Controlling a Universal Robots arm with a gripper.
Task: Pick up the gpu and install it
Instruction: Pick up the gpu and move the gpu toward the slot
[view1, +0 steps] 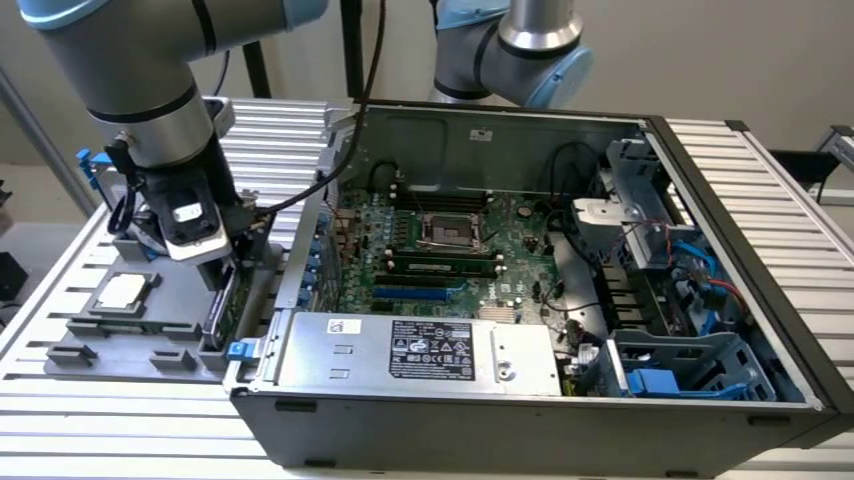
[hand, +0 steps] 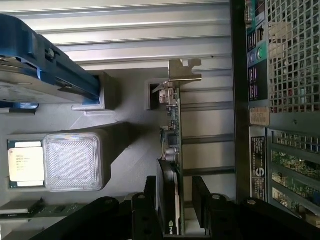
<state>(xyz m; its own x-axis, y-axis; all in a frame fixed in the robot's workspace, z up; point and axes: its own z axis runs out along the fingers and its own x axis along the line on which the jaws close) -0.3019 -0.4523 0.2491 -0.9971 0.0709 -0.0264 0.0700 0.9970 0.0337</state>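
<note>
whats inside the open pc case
A green motherboard with a memory stick, a silver power supply, blue drive bays. The gpu stands outside in the grey holder, straddled by the open claw. Whatever lies under the power supply is covered.

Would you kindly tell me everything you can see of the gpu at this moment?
The gpu stands on its long edge in a slot of the grey holder beside the open computer case, not yet installed. Seen edge-on, it is a thin card: a green circuit board with small components, a black face, and a silver metal bracket at the end away from the claw. The claw straddles its other end, open, with a gap showing on one side of the board.
</note>
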